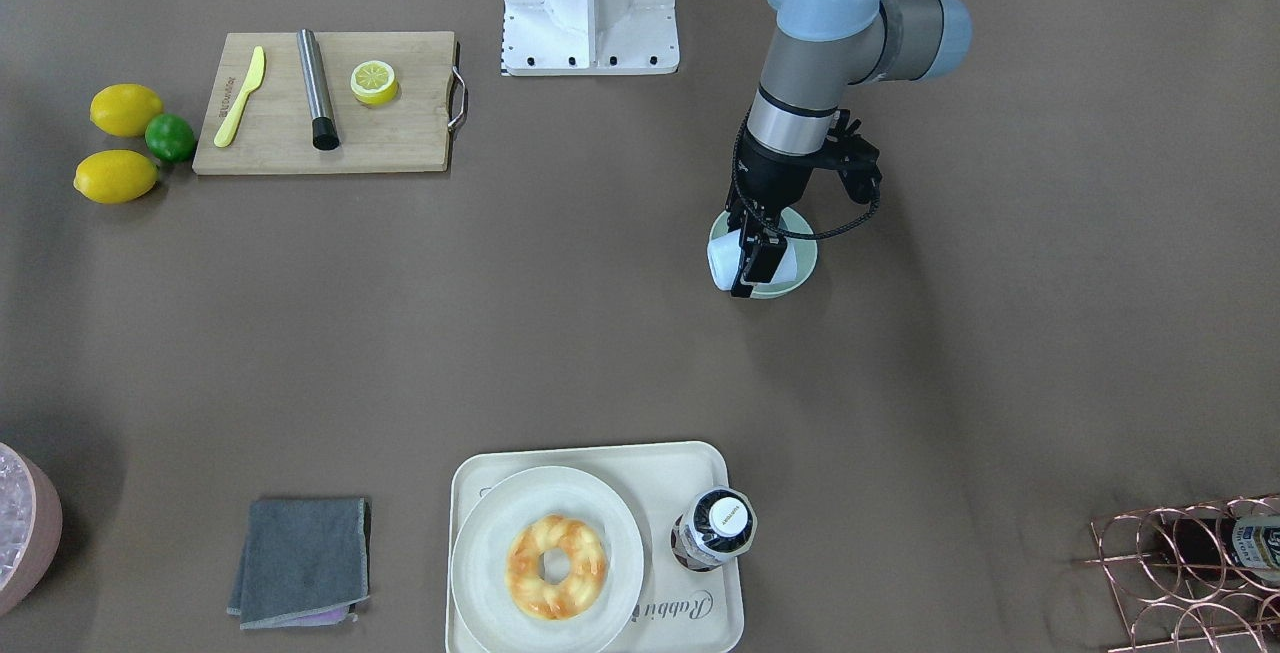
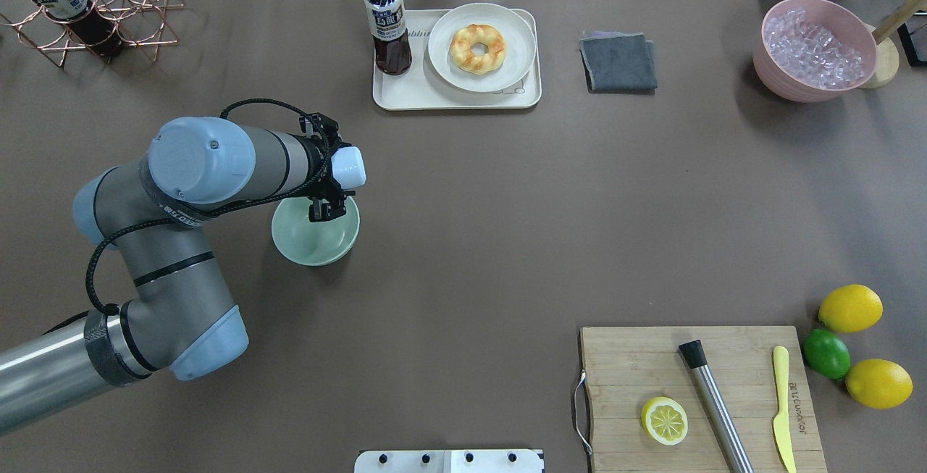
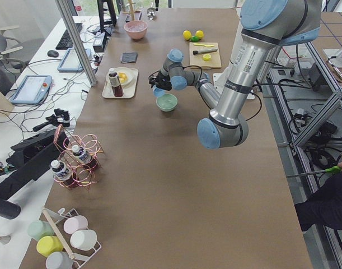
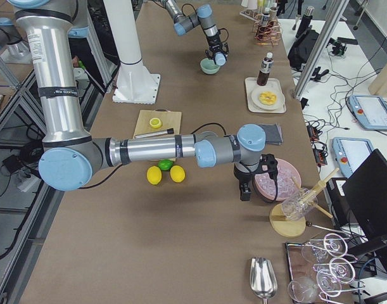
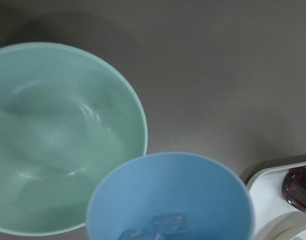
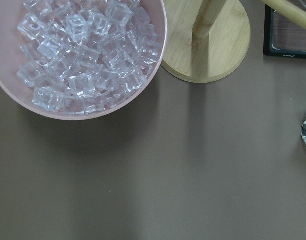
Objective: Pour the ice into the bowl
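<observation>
while left gripper (image 2: 334, 169) clamps blue cup (image 2: 351, 167) over bowl (image 2: 311, 245) on brown table (image 2: 507, 205), desks (image 3: 64, 84) alongside; right gripper (image 4: 258, 183): open, empty.

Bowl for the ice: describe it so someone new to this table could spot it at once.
Follow the left arm to the blue cup it holds. The bowl sits on the table just below that cup. It is pale mint green, smooth and empty, unlike the full pink tub at the far corner.

1. Two whole lemons (image 2: 850, 308) (image 2: 878, 383), one lime (image 2: 825, 353), one lemon half (image 2: 664, 420).
2. One mint bowl (image 2: 290, 241), one blue cup (image 2: 349, 167), one pink tub (image 2: 778, 82) (its clear pieces (image 2: 815, 49) uncountable).
3. One tray (image 2: 463, 100), one plate (image 2: 518, 60), one doughnut (image 2: 463, 53).
</observation>
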You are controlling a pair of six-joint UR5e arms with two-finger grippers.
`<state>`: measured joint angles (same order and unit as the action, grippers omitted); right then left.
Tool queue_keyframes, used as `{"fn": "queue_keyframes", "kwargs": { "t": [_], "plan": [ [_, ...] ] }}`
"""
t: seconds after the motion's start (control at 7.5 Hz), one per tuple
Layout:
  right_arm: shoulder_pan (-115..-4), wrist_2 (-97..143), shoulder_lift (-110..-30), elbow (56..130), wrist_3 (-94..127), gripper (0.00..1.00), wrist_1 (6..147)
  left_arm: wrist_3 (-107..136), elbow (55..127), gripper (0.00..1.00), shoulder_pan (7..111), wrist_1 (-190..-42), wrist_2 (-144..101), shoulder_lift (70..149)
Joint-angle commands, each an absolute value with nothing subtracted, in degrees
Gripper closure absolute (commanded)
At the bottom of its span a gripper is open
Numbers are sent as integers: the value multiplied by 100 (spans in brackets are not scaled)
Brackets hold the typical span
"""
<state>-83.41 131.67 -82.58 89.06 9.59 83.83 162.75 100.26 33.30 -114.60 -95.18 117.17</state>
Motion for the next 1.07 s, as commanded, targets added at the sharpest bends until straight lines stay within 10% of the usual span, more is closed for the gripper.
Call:
{"fn": "queue_keyframes", "kwargs": {
  "t": [0.0, 0.93],
  "plan": [
    [-8341, 13175, -8227, 8894, 993, 1, 8367, 16794, 9880, 45, 3235, -12039, -9405, 11593],
    [-8341, 13184, -8244, 8912, 993, 1, 8367, 17744, 10020, 46, 3050, -13022, -8413, 11296]
  ]
}}
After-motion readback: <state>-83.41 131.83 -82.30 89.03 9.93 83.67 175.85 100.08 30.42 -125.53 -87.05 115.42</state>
